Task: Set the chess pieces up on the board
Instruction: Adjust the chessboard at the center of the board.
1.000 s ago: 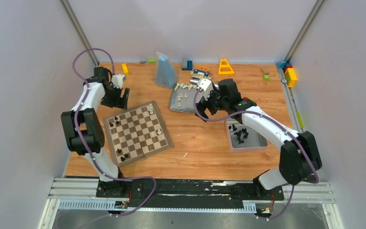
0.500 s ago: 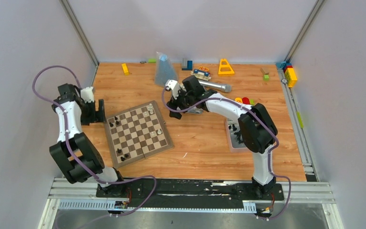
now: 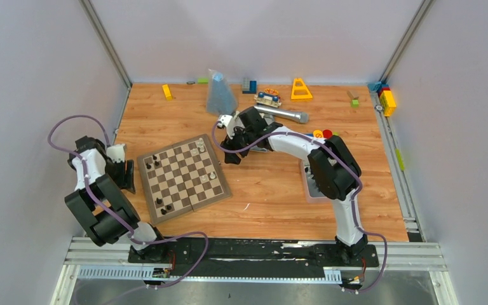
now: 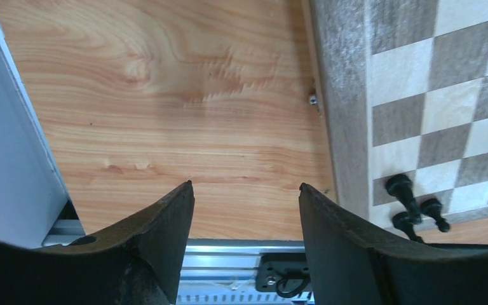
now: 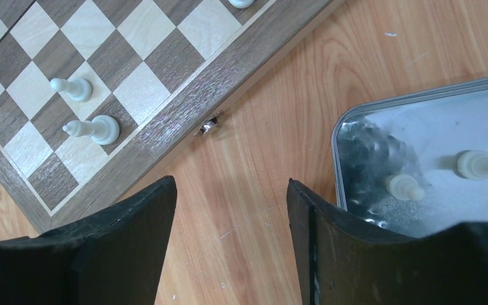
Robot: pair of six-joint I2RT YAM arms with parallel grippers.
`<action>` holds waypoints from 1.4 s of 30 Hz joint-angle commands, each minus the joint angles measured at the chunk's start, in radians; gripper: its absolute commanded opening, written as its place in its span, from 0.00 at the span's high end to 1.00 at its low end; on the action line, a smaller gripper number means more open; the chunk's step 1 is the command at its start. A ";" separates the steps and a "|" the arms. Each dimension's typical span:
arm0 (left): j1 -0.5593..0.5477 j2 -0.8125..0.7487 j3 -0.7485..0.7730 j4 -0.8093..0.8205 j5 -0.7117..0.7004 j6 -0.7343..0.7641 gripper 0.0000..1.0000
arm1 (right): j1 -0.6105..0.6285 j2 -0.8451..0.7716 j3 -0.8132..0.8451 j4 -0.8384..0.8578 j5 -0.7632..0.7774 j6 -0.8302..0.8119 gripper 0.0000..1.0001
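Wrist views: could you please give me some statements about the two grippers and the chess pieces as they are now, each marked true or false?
1. The right gripper is open and empty. True.
2. The left gripper is shut on a black piece. False: it is open and empty, above bare table beside the board.
3. The grey tray holds black pieces. False: it holds cream-white pieces.
4. White pieces stand on the board. True.
5. Black pieces are on the board near its corner. True.
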 commanded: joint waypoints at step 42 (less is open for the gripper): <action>-0.226 0.215 -0.068 0.309 -0.031 -0.062 0.36 | 0.102 -0.171 -0.237 -0.054 0.091 -0.009 0.46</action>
